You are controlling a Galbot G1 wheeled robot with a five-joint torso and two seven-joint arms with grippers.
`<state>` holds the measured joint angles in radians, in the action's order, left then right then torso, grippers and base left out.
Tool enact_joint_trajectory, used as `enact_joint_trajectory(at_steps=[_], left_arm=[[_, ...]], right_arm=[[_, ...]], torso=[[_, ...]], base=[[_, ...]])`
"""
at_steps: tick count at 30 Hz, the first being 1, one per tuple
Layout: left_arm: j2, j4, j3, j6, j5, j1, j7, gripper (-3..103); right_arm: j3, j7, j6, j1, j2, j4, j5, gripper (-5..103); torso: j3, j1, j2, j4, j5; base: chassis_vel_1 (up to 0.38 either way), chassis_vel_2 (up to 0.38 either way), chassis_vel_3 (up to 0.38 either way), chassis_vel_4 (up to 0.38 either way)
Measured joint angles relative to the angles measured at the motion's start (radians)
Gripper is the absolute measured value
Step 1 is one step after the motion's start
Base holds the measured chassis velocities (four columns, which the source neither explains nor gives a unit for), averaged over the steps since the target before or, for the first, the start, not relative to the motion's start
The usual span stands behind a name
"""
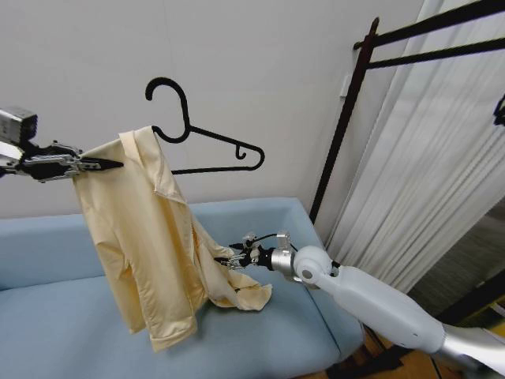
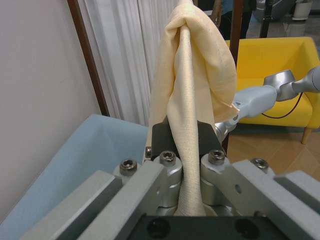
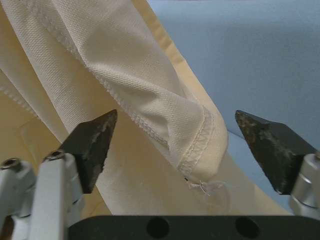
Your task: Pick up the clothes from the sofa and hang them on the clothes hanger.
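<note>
While the left gripper (image 1: 117, 164) pinches a pale yellow shirt (image 1: 142, 237) up high on the left, the right gripper (image 1: 225, 260) gapes wide at its lower hem.
Nearest, the right gripper's fingers (image 3: 92, 142) stand well apart around a stitched hem corner, above the light blue sofa (image 1: 55, 332), where the shirt's lowest fold lies on the seat. Higher up, the collar overlaps a black hanger (image 1: 213, 142). Farther back are a white wall (image 1: 276, 55) and, to the right, a dark clothes rack (image 1: 341, 130) beside white curtains (image 1: 418, 181).

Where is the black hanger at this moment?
Head view, left of centre: the black hanger is up before the wall, its left end under the yellow shirt that the left pincer holds.
</note>
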<state>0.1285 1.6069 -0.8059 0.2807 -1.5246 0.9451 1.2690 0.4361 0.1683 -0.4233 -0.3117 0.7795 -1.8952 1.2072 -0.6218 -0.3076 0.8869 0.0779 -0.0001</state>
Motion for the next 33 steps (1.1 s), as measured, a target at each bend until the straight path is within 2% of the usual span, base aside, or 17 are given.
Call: enact_joint_trajectory(at_steps=[4,5,7,10,12,13,14,17,18,19,27,33], left_arm=[[0.004,-0.002,-0.003,0.0,-0.01,-0.001,-0.002,2],[0.004,-0.002,-0.003,0.0,-0.01,-0.001,-0.002,2],[0.006,-0.003,-0.003,0.0,-0.013,-0.002,-0.002,2],[0.006,-0.003,-0.004,0.0,-0.015,-0.002,-0.003,2],[0.005,-0.001,-0.005,0.0,-0.017,-0.002,-0.003,2],[0.005,-0.001,-0.005,0.0,-0.017,-0.002,-0.003,2],[0.003,0.001,-0.005,0.0,-0.017,-0.003,-0.003,2],[0.002,0.002,-0.005,0.0,-0.018,-0.004,-0.004,2],[0.001,0.003,-0.005,0.0,-0.019,-0.005,-0.004,2],[0.001,0.004,-0.005,0.0,-0.02,-0.005,-0.004,2],[-0.015,0.009,-0.004,0.0,-0.019,-0.01,-0.004,2],[-0.046,0.016,-0.001,0.0,-0.002,-0.01,-0.018,2]], right_arm=[[0.002,0.015,0.001,0.0,-0.011,-0.005,0.0,58],[0.002,0.015,0.001,0.0,-0.011,-0.005,0.0,58],[0.003,0.015,0.002,0.0,-0.011,-0.006,-0.001,47],[0.004,0.014,0.004,0.0,-0.01,-0.006,-0.002,42],[0.004,0.012,0.007,0.0,-0.012,-0.006,-0.006,32],[0.004,0.012,0.007,0.0,-0.012,-0.006,-0.007,32],[0.004,0.01,0.008,0.0,-0.013,-0.006,-0.009,25],[-0.002,0.001,0.014,0.0,-0.014,-0.005,-0.01,20],[-0.005,-0.007,0.016,0.0,-0.014,-0.004,-0.01,9],[-0.009,-0.015,0.02,0.0,-0.014,-0.002,-0.009,4],[-0.045,-0.082,0.035,0.048,-0.031,0.024,0.046,0],[-0.082,-0.128,0.04,0.145,-0.058,0.048,0.095,0]], torso=[[0.0,0.0,0.0,0.0001,0.0001],[0.0,0.0,0.0,0.0001,0.0001],[0.0,0.0,0.0,0.0,0.0001],[0.0,0.0,0.0,0.0,0.0],[0.0,0.0,0.0,0.0,0.0],[0.0,0.0,0.0,0.0,0.0001],[0.0,0.0,0.0,0.0,0.0001],[0.0,0.0,0.0,0.0,0.0001],[0.0,0.0,0.0,0.0,0.0001],[0.0,0.0,0.0,0.0,0.0001],[0.0,0.0,0.0,0.0001,0.0002],[0.0,0.0,0.0,0.0,0.0001]], base=[[0.0,0.0,0.0,0.0],[0.0,0.0,0.0,0.0],[0.0,0.0,0.0,0.0],[0.0,0.0,0.0,0.0],[0.0,0.0,0.0,0.0],[0.0,0.0,0.0,0.0],[0.0,0.0,0.0,0.0],[0.0,0.0,0.0,0.0],[0.0,0.0,0.0,0.0],[0.0,0.0,0.0,0.0],[0.0,0.0,0.0,0.0],[0.0,0.0,0.0,0.0]])
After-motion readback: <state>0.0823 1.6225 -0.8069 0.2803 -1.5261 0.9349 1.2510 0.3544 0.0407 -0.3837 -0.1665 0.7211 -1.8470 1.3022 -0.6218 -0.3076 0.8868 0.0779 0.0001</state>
